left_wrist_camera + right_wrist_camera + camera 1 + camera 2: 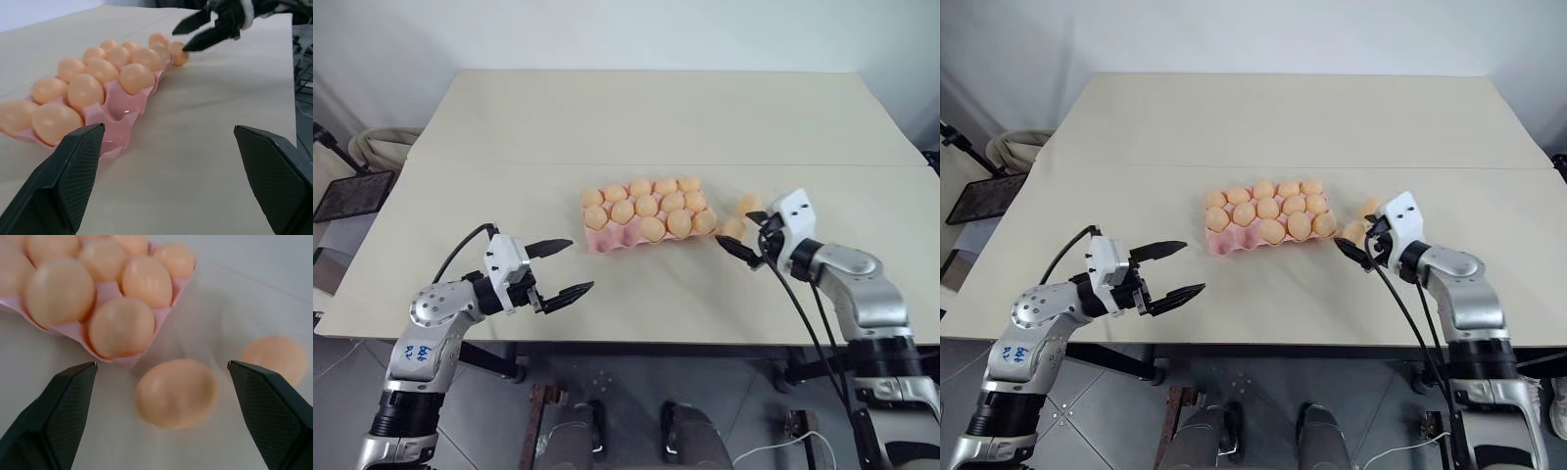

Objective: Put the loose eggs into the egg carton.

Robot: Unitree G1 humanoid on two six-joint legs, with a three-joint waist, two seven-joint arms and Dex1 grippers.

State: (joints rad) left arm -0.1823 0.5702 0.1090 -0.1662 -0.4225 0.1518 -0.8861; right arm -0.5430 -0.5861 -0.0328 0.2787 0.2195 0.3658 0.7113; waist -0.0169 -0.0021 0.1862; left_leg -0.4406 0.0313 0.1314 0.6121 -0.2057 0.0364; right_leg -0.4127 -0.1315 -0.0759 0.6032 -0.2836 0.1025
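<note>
Right gripper (pixel 740 238) spread wide, nothing between the fingers, poised just at 3 o'clock of the egg carton (pixel 597 242) and aimed at the nearer of 2 loose eggs (pixel 177 392). In the right wrist view, that egg centred in the gap, not yet touched; second loose egg (pixel 274 358) a little beyond it, toward 2 o'clock. In the head views, both lying on the table (pixel 607 117) off the carton's right end, close together.

Step in hand, by the look of it: the approach for a pick. Next move likely to call for easing forward until the fingers straddle the nearer egg, closing gently, then lifting clear without nudging its neighbour or the carton's corner. Smooth and round, so apt to roll if clipped.

Left gripper (pixel 561 269) also wide open and empty, hanging near the table's front edge at 8 o'clock of the carton, well apart from it.

Carton nearly full: about 13 eggs seated in the cups. At least 1 empty cup visible on the near row, toward the left end, in the left wrist view (pixel 122 108).
</note>
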